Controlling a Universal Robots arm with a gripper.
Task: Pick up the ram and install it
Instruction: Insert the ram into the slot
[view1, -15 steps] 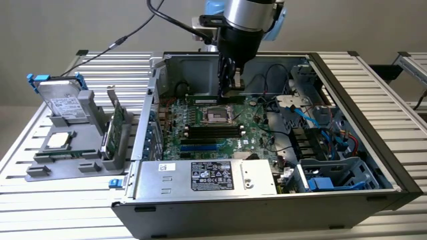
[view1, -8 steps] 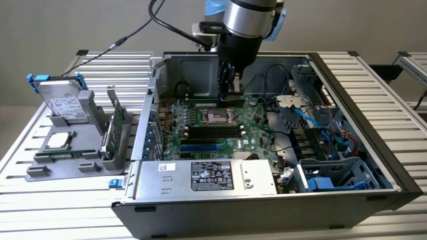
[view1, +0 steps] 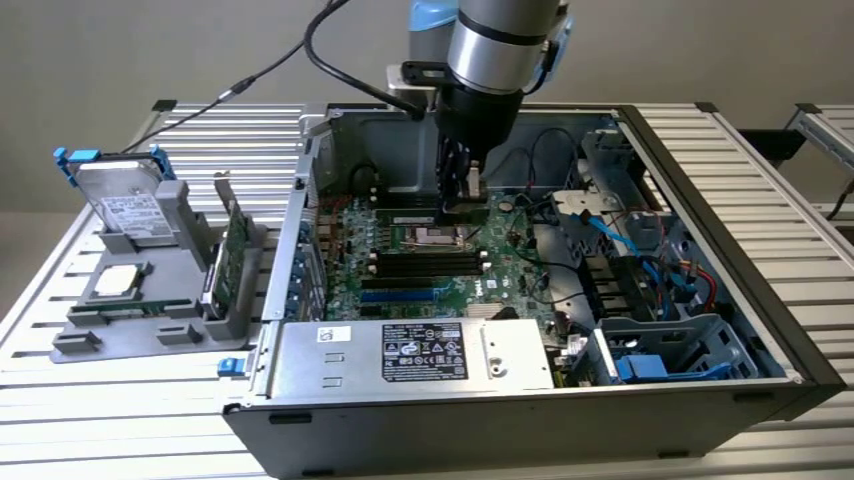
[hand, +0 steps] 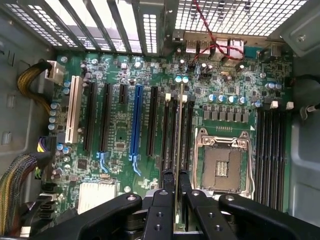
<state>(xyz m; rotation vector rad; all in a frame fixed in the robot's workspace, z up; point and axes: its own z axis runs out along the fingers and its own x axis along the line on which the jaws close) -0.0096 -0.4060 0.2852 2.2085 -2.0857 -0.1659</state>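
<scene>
Slatted table carries the open case, where we find the gripper clamped on the ram, held edge-on over the black slots beside the socket; we judge it should sit square to one slot, notch matched, then be pressed evenly.

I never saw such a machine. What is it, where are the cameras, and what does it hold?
It is a robot arm with a gripper. One camera stands off the arm and shows an open computer case on a slatted table. The other sits on the wrist, looking down at the green motherboard. The gripper is shut on the ram, a thin stick seen edge-on, lined up with the slots beside the processor socket. A grey holder beside the case carries a drive and a card.
</scene>
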